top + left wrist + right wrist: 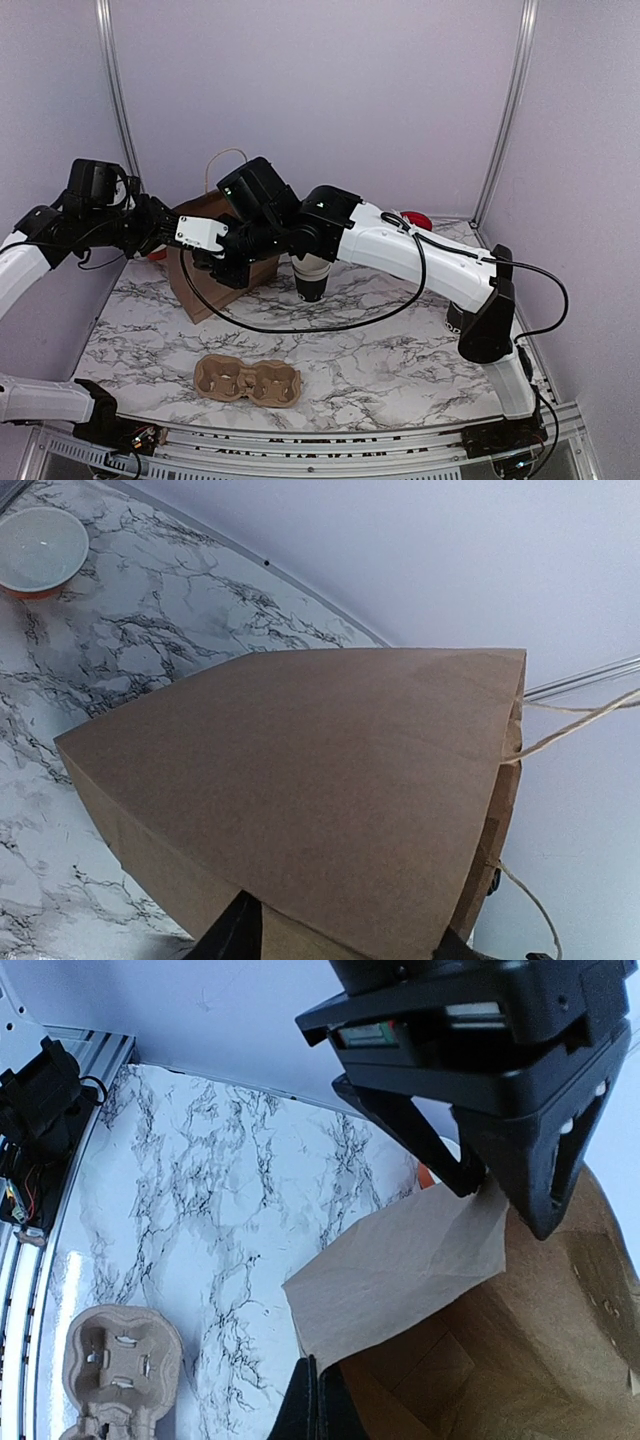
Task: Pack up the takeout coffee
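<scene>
Marble bench [400, 350] carried the paper bag [195, 290]; right jaws clamped its rim, left jaws straddled that rim, grip indeterminable; cup carrier [248, 380] well apart.

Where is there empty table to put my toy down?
Bare marble table lies between the cup carrier and the right arm, and left of the carrier. It's crowded around the paper bag, where both arms and a paper cup bunch.

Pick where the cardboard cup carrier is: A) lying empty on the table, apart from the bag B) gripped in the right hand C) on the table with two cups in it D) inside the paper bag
A: the cup carrier lies flat on the table, both wells empty, clear of the bag.
</scene>
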Robot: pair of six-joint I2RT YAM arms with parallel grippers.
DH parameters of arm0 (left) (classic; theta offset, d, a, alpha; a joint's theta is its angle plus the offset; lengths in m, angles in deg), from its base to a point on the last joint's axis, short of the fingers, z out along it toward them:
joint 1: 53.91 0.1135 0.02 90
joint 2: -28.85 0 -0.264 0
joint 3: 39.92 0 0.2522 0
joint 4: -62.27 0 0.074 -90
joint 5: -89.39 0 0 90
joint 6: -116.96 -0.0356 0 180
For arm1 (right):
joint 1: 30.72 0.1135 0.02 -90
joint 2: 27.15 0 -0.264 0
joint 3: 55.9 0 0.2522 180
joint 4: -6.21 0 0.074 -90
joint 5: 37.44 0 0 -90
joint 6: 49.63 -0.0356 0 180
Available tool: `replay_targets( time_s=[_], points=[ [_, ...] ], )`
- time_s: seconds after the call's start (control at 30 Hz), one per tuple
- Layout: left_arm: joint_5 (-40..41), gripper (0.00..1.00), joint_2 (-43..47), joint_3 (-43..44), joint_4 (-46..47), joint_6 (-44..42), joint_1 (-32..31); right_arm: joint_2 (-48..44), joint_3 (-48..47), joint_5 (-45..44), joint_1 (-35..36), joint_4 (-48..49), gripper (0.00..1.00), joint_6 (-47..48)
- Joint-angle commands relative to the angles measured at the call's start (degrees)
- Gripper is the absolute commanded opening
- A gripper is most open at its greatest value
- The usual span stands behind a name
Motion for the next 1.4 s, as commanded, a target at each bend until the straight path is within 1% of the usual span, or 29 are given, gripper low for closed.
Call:
replay_targets(
  time_s=[0.0, 0.27, 0.3, 0.37, 0.4, 0.43, 0.47, 0.53, 0.63, 0.67, 0.73, 0.8, 0.97, 1.0, 1.03, 1.07, 1.17, 1.23, 1.3, 1.37],
  points=[
    [-0.8, 0.41, -1.8, 1.8, -2.9, -2.4, 0.7, -1.4, -2.4, 0.7, 0.3, 0.1, 0.0, 0.5],
    [-1.3, 0.23, -4.5, 4.9, -3.7, -2.5, 1.5, -3.1, 1.1, 2.1, 0.3, 2.3, 0.0, -0.8],
    [-1.7, 0.18, -4.9, 5.3, -3.8, -2.5, 1.9, -3.4, 1.6, 2.0, 0.3, 2.9, 0.03, -1.0],
    [-2.9, 0.12, -5.7, 6.1, -4.0, -2.3, 2.9, -4.4, 2.7, 1.8, 0.3, 4.2, 0.13, -1.6],
    [-3.7, 0.09, -6.1, 6.5, -4.0, -2.0, 3.4, -4.9, 3.3, 1.5, 0.3, 4.8, 0.19, -1.9],
    [-4.7, 0.06, -6.5, 6.9, -4.0, -1.6, 4.1, -5.3, 3.8, 1.1, 0.3, 5.6, 0.27, -2.2],
    [-5.9, 0.04, -6.9, 7.1, -3.9, -0.9, 5.2, -5.6, 4.2, 0.8, 0.3, 6.1, 0.37, -2.4],
    [-8.9, 0.0, -7.8, 7.6, -3.8, 0.2, 7.1, -6.3, 4.7, 0.0, 0.3, 6.9, 0.53, -3.2],
    [-13.0, 0.0, -9.0, 8.7, -3.4, 2.0, 9.6, -7.8, 5.7, -1.5, 0.3, 9.0, 0.74, -5.0],
    [-13.6, 0.0, -9.4, 9.2, -3.4, 2.4, 10.0, -8.5, 6.3, -1.8, 0.3, 9.6, 0.79, -5.5],
    [-14.6, 0.0, -10.4, 9.9, -3.2, 4.0, 10.6, -10.1, 7.8, -2.9, 0.3, 11.4, 0.86, -6.6],
    [-16.3, 0.0, -10.9, 10.0, -2.2, 6.5, 11.7, -12.0, 9.6, -5.2, 0.3, 13.9, 0.9, -7.8],
    [-20.4, 0.02, -11.3, 8.9, 3.0, 15.7, 13.6, -15.5, 11.8, -10.4, -0.1, 16.2, 0.94, -11.1],
    [-20.4, 0.04, -11.3, 8.7, 4.2, 17.6, 13.7, -16.4, 12.5, -10.9, -0.3, 16.6, 0.94, -12.0],
    [-20.0, 0.09, -11.2, 8.7, 5.2, 18.9, 13.8, -17.2, 13.2, -11.2, -0.6, 16.9, 0.94, -12.8],
    [-19.6, 0.1, -11.3, 8.8, 5.9, 19.7, 13.8, -17.9, 13.9, -11.4, -0.9, 17.1, 0.94, -13.7],
    [-19.1, 0.11, -12.1, 9.4, 6.4, 20.4, 14.3, -20.6, 16.7, -12.1, -2.7, 17.9, 0.94, -16.7],
    [-19.2, 0.17, -12.5, 9.6, 6.4, 20.1, 14.3, -22.1, 18.6, -12.0, -4.1, 18.0, 0.94, -18.7],
    [-19.1, 0.21, -12.4, 9.0, 6.4, 19.4, 14.3, -23.4, 20.7, -12.2, -5.2, 18.2, 0.94, -20.4],
    [-18.6, 0.27, -11.8, 8.3, 6.4, 18.5, 14.3, -24.6, 23.4, -12.5, -5.7, 18.6, 0.94, -21.4]
  ],
)
